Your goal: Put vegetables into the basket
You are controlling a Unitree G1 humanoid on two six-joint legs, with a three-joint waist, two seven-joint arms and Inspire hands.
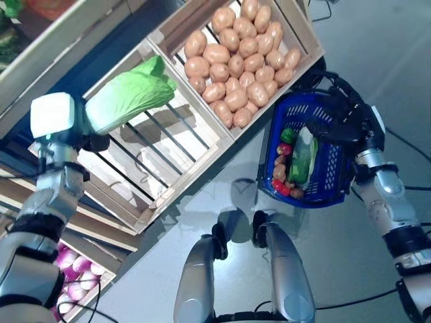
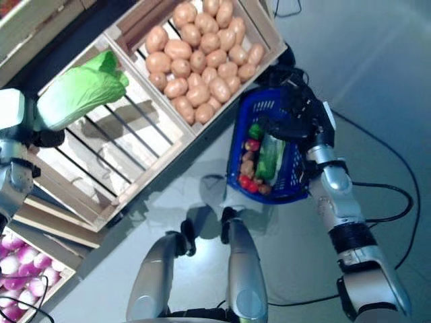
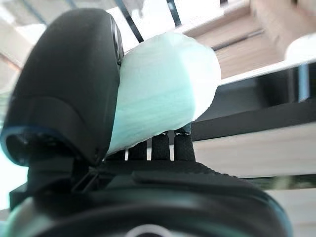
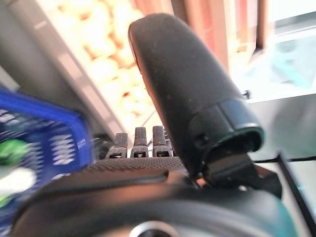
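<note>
My left hand (image 1: 95,140) is shut on a pale green cabbage (image 1: 128,97) and holds it above a slatted wooden crate (image 1: 161,145). In the left wrist view my thumb (image 3: 69,84) and fingers curl round the cabbage (image 3: 163,98). The blue plastic basket (image 1: 331,171) stands on the floor to the right of the stand. In it lie a long green and white vegetable (image 1: 303,158), a small green one (image 1: 287,135) and red round ones (image 1: 279,187). My right hand (image 1: 345,111) is at the basket's far rim, fingers straight; it also shows in the right wrist view (image 4: 182,84).
The wooden stand (image 1: 222,145) runs slantwise across the left and top, its crates reaching close to the basket's far side. Grey floor (image 1: 377,40) lies open to the right of the basket.
</note>
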